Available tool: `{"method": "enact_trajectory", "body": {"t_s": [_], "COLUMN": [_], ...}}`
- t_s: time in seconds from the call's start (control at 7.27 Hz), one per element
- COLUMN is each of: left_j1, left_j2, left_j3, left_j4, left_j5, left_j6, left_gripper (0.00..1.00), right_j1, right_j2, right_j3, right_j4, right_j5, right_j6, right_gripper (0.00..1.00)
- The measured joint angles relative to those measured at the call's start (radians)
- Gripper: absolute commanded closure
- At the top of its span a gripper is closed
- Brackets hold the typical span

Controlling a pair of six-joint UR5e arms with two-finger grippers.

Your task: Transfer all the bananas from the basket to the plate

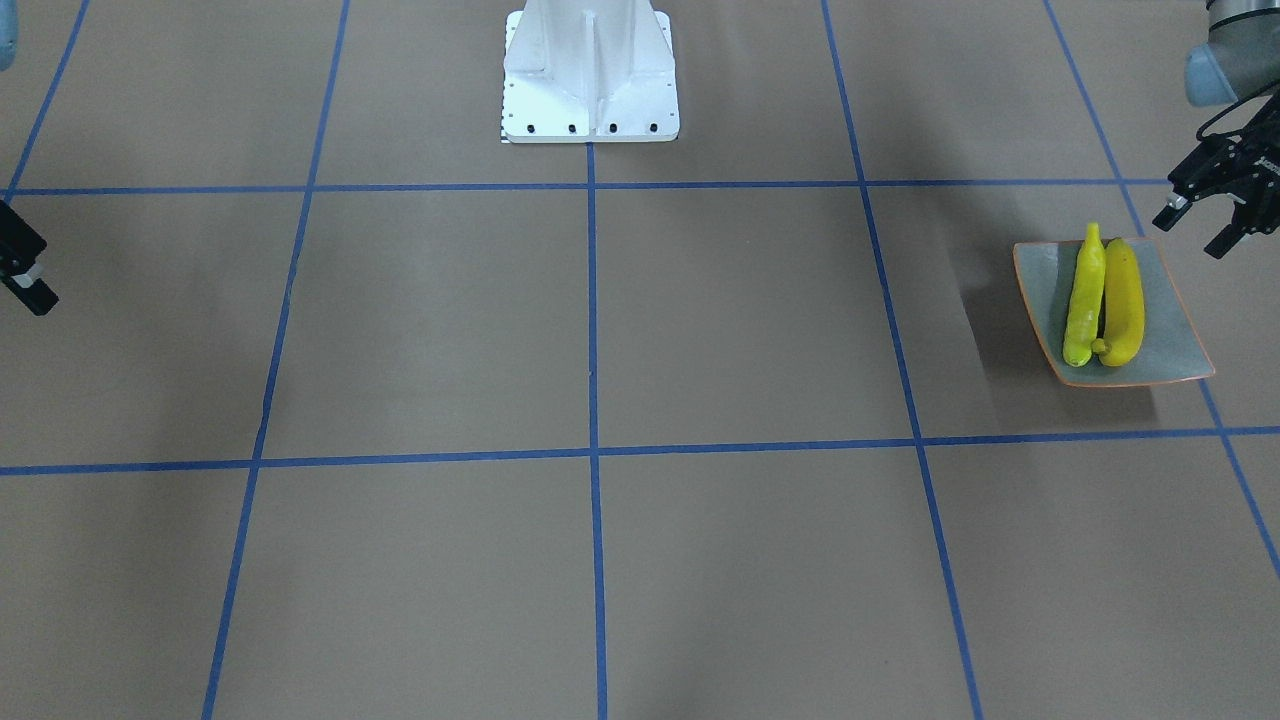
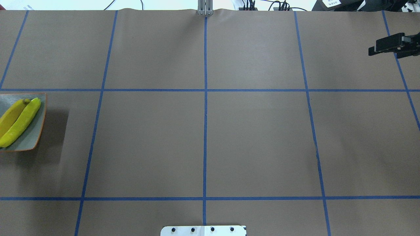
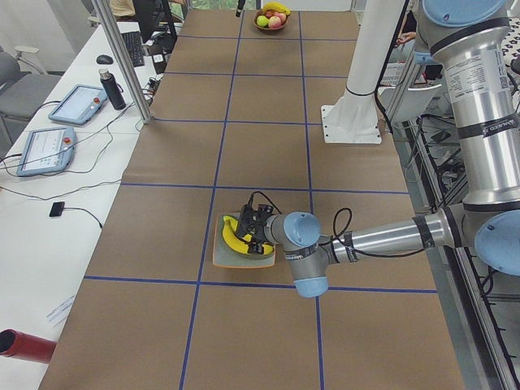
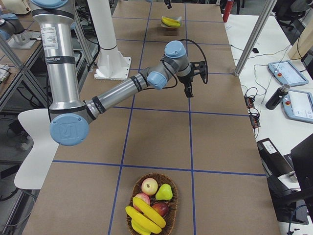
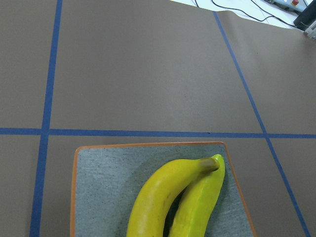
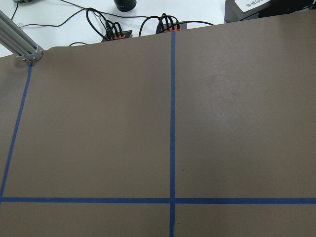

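The brown tabletop (image 2: 256,137), ruled into large squares by blue tape, fills every view. The white pedestal (image 1: 590,70) stands bolted at its near-robot edge.

The left arm (image 3: 382,236) reaches low across the tabletop toward the plate. The right arm (image 4: 122,88) stretches out over the middle squares, well away from both the basket and the plate.

The wicker basket (image 4: 174,208) sits at the tabletop's end on the robot's right. It holds two bananas (image 4: 148,213) lying along its near side, with apples (image 4: 149,186) and a green pear (image 4: 164,192) behind them.

The plate (image 1: 1170,340) lies at the opposite end, on the robot's left, so it is well apart from the basket. On it rest a greenish-yellow banana (image 1: 1085,295) and a deeper yellow banana (image 1: 1125,300). They lie side by side and touch along their length, and their stem ends meet in the left wrist view.

In the front-facing view the left gripper (image 1: 1196,230) hangs just beyond the plate's far right corner. Its jaws are spread wide with nothing between them.

The right gripper (image 2: 377,49) hovers above bare paper at the far right of the overhead view. The frame edges cut it off, but its jaws stand wide open, and nothing shows in them.
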Motion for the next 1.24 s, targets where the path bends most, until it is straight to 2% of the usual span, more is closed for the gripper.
{"method": "enact_trajectory", "body": {"t_s": [0.41, 0.82, 0.96, 1.24], "left_j1": [-0.001, -0.001, -0.001, 0.000], "left_j2": [-0.012, -0.014, -0.016, -0.020], "left_j3": [-0.003, -0.001, -0.001, -0.001], "left_j4": [0.000, -0.008, -0.010, -0.013], "left_j5": [-0.019, -0.017, -0.017, -0.016], "left_j6": [0.001, 0.002, 0.002, 0.003], "left_gripper": [0.01, 0.01, 0.01, 0.01], "right_j1": [0.172, 0.397, 0.452, 0.502], "right_j2": [-0.121, -0.195, -0.209, -0.249], "right_j3": [-0.151, -0.393, -0.472, -0.543], "right_j4": [-0.001, 0.000, 0.001, 0.006], "right_j5": [0.070, 0.118, 0.116, 0.095], "right_j6": [-0.448, -0.903, -1.004, -1.069], "right_gripper": [0.00, 0.00, 0.00, 0.00]}}
